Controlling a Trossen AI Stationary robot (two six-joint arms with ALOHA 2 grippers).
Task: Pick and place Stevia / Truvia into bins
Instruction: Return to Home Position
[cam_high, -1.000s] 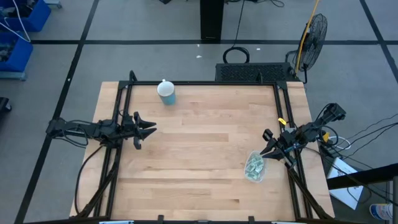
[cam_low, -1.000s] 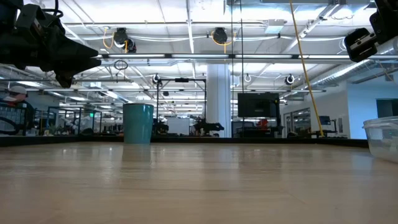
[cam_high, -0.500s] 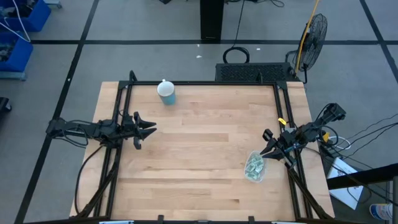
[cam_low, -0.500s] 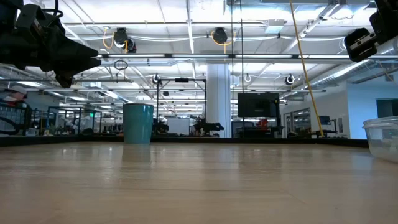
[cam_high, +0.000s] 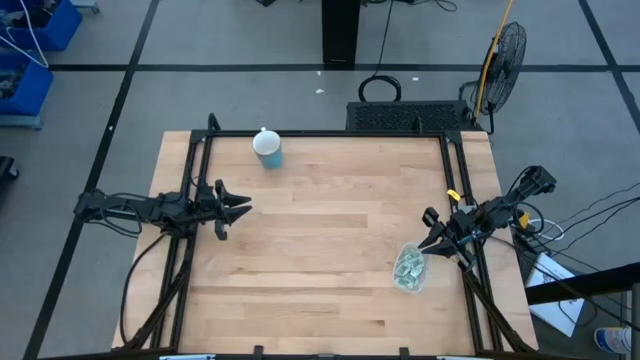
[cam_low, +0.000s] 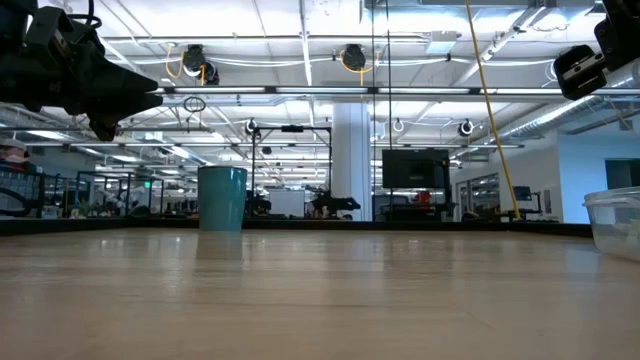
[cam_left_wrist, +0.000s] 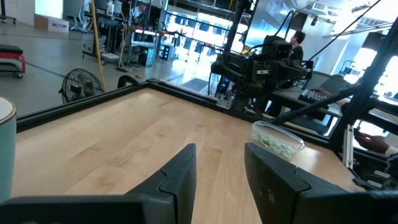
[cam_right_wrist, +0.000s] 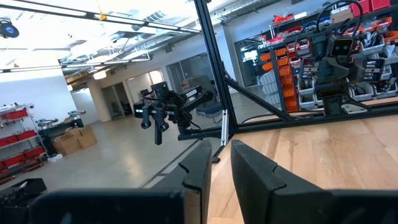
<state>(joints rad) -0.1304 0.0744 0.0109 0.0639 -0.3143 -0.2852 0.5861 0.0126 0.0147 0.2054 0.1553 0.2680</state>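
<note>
Holding nothing, jaws slightly parted, left gripper (cam_high: 238, 209) and right gripper (cam_high: 431, 238) are parked at opposite desk (cam_high: 330, 240) edges, the cup (cam_high: 419, 281) of sachets (cam_high: 405, 265) just beside the right.

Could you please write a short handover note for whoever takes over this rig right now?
Left gripper: open, empty, raised over the table's left side.
Right gripper: open, empty, near the right edge, beside the clear container.
Stevia sachets: all that show lie inside that container; none loose on the table.
Done: sorting, by the look of it. Left: probably only parking both arms.
</note>
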